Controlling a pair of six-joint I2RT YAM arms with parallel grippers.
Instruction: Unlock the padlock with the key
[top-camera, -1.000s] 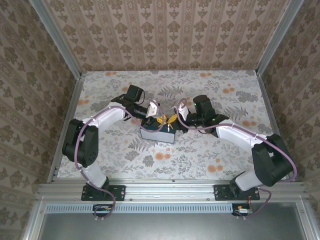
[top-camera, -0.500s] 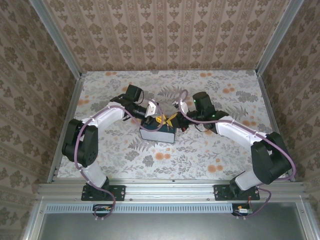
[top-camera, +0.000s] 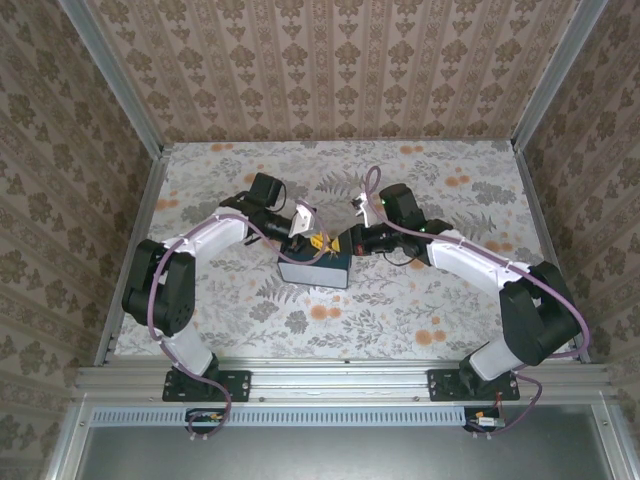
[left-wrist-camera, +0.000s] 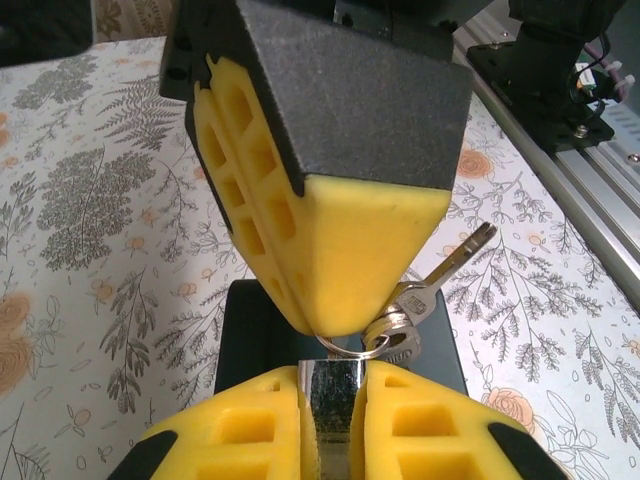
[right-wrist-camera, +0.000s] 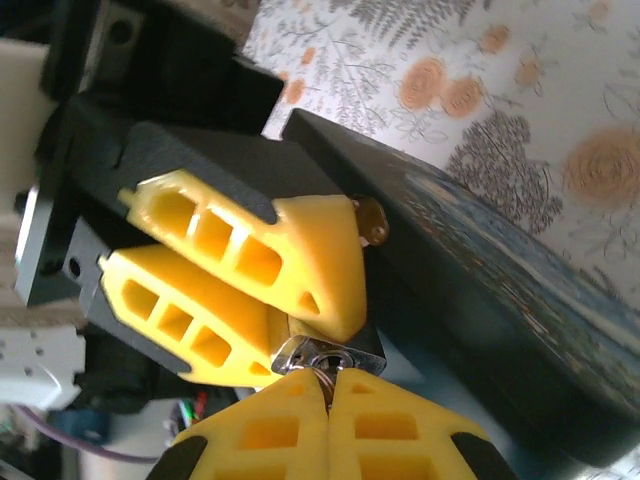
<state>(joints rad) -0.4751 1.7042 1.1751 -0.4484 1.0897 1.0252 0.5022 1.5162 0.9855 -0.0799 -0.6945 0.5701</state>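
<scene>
Two tools meet nose to nose over the dark box, one on the padlock and the other on the key.

From above, the box (top-camera: 316, 268) sits mid-tabletop (top-camera: 420, 310) with both tools at its 12 o'clock edge, but the lock and key are too small to make out there. The left wrist camera shows the left tool (left-wrist-camera: 331, 430) clamped shut on the silver padlock (left-wrist-camera: 331, 392). At 2 o'clock of the padlock, a ring (left-wrist-camera: 350, 347) carries a second key (left-wrist-camera: 456, 262) that hangs loose above the box lid. The right wrist camera shows what that view hides. The right tool (right-wrist-camera: 327, 400) has its pads pressed together on the thin silver key (right-wrist-camera: 323, 374), which sits right against the padlock's end face at 12 o'clock of the fingertips. The left tool's yellow pads lie at 10 o'clock.
</scene>
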